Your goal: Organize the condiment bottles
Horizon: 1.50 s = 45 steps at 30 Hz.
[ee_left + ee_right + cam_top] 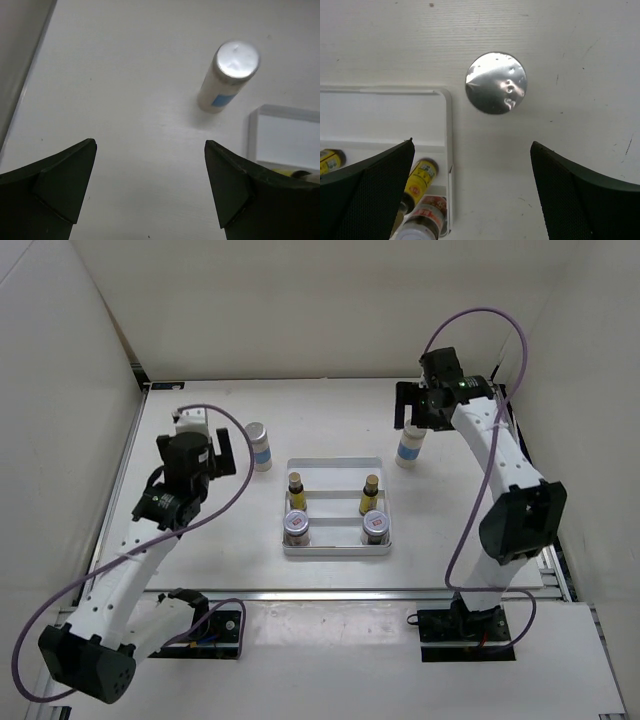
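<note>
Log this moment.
left pincer open | right pincer open | tray holds two slim bottles, two jars | two white bottles outside tray

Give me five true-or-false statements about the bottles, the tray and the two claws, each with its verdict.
1. The left white bottle and the right white bottle both stand outside the tray. True.
2. The tray holds six bottles. False: it holds four, two slim yellow-labelled bottles and two squat jars.
3. The left claw grips a white bottle. False: it is open and empty; the left white bottle stands on the table ahead of it.
4. The right claw is open, close to the right white bottle. True.
5. The squat jars lie on their sides. False: they stand upright in the tray's near row.
</note>
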Available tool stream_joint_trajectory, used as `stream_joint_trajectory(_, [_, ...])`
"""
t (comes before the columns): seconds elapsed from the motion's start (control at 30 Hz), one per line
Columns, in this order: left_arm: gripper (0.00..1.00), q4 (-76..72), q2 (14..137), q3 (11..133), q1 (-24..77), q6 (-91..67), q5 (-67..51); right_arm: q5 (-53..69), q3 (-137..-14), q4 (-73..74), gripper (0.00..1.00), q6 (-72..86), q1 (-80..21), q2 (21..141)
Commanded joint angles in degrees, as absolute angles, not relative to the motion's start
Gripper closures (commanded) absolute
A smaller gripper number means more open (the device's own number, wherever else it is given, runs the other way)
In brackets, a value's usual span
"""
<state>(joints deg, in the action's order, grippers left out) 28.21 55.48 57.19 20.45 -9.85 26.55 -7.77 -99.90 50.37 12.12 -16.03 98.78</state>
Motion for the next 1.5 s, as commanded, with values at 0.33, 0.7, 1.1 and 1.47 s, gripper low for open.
stream_joint_trajectory(0.33, [0.0, 21.36, 50.54, 45.43, 19.25, -10.99, 28.92, -9.31, -107.14, 46.41, 0.0, 13.01, -13.45, 115.29])
stream_joint_trajectory(0.7, [0.0, 21.36, 50.62, 44.74, 19.25, -11.51, 27.61, -8.88, -109.51, 46.41, 0.25, 14.15, -12.39, 120.41])
stream_joint_trajectory(1.1, [0.0, 21.36, 51.68, 44.74, 19.25, -11.51, 27.07, -12.92, -112.58, 48.25, 0.94, 13.01, -15.46, 108.04])
stream_joint_trajectory(1.47, [0.0, 20.83, 51.15, 44.74, 19.25, -10.99, 27.07, -1.94, -111.47, 51.15, 1.0, 9.32, -23.28, 103.45])
